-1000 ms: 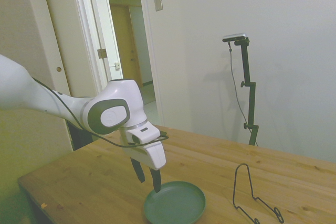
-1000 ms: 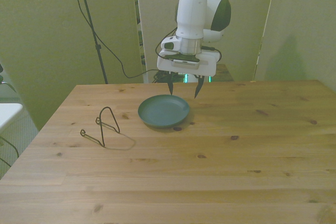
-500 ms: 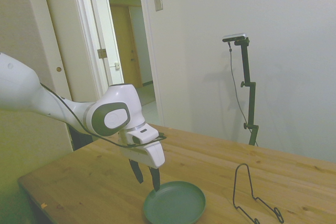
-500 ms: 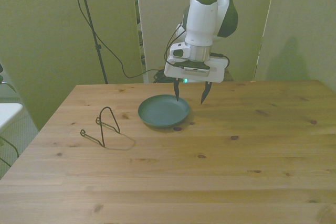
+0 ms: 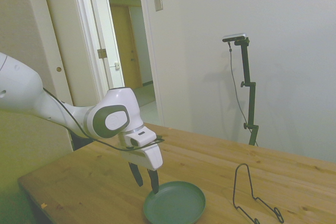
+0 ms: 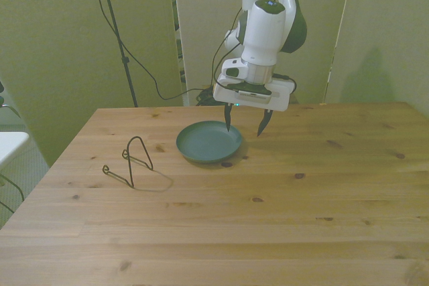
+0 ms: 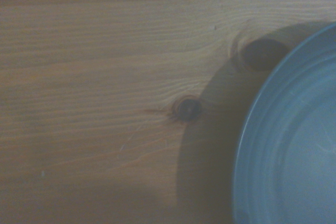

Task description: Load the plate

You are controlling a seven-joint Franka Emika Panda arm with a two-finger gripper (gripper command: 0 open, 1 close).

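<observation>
Teal plate (image 6: 208, 141) lies flat; end effector (image 6: 247, 123), fingers apart, seemingly straddles its rim

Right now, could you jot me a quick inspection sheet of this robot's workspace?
Surface: wooden table, knots in the boards.
Job's things: teal plate, flat on the table, nothing on it.
Clutter: black wire rack, apart from the plate toward the front view's left.
Gripper: gripper open, fingers pointing down at the plate's rim on the front view's right, holding nothing.
Cables: black cable looped along the arm.
Surroundings: pale walls, open doorway.
</observation>
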